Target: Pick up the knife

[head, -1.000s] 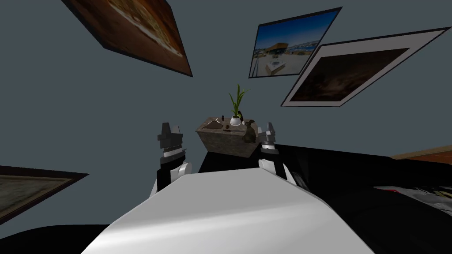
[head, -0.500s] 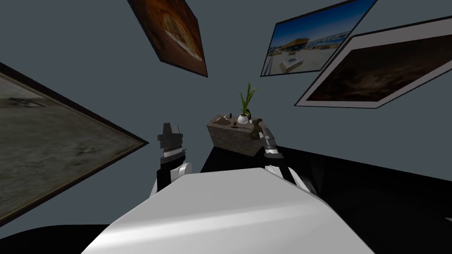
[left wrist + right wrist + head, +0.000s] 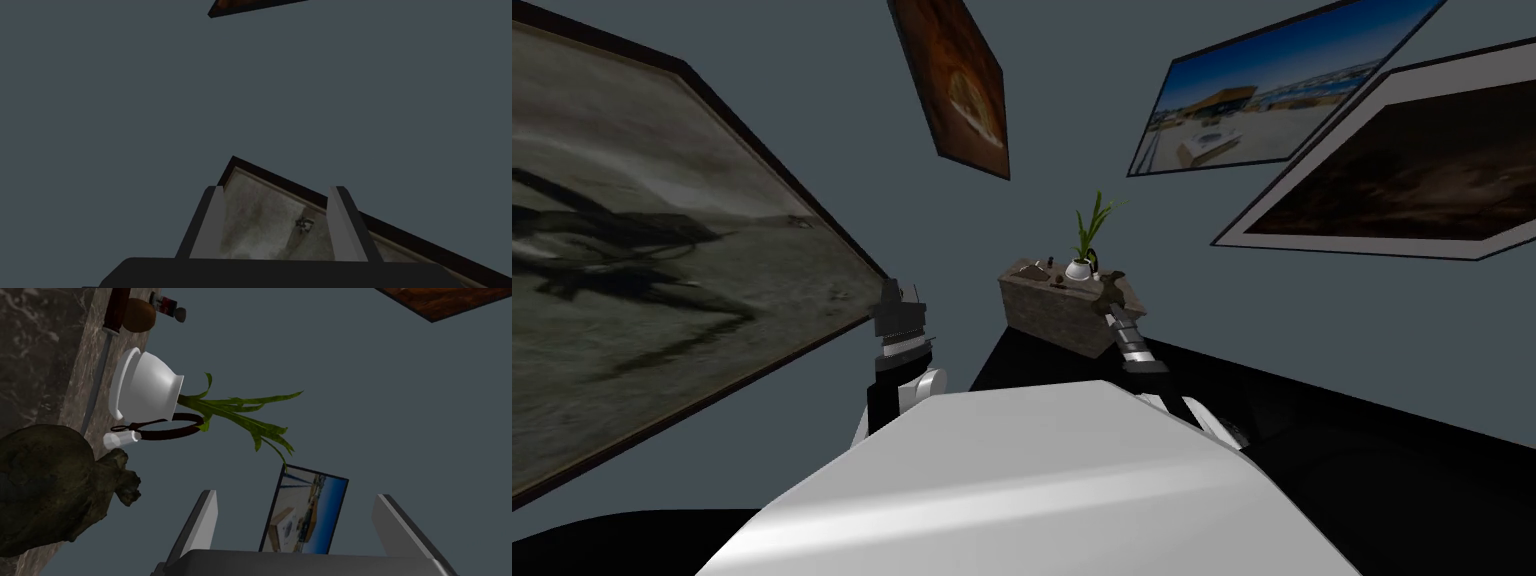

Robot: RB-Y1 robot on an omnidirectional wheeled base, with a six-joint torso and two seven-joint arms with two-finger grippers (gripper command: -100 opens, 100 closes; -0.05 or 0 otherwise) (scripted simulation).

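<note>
The knife (image 3: 102, 353) lies on a brown marbled counter top (image 3: 85, 358), with a dark reddish handle and a long grey blade, just in front of a white plant pot (image 3: 145, 385). My right gripper (image 3: 295, 520) is open and holds nothing; it hangs off the counter's end, short of the knife and level with the pot's green leaves. In the head view the right gripper (image 3: 1115, 303) sits at the right end of the counter (image 3: 1052, 310). My left gripper (image 3: 900, 294) is raised at the left, open (image 3: 277, 222), before a wall.
A dark brown lumpy sack (image 3: 50, 488) stands on the counter between my right gripper and the knife. A small clear cylinder (image 3: 120, 439) and a dark red ring (image 3: 165, 430) lie by the pot. A brown round item (image 3: 137, 315) and a small bottle (image 3: 167, 304) sit past the handle.
My head view has swung, so a large wall picture now takes up the left. The right forearm has leaned in toward the counter's right end. The left arm has kept its pose.
</note>
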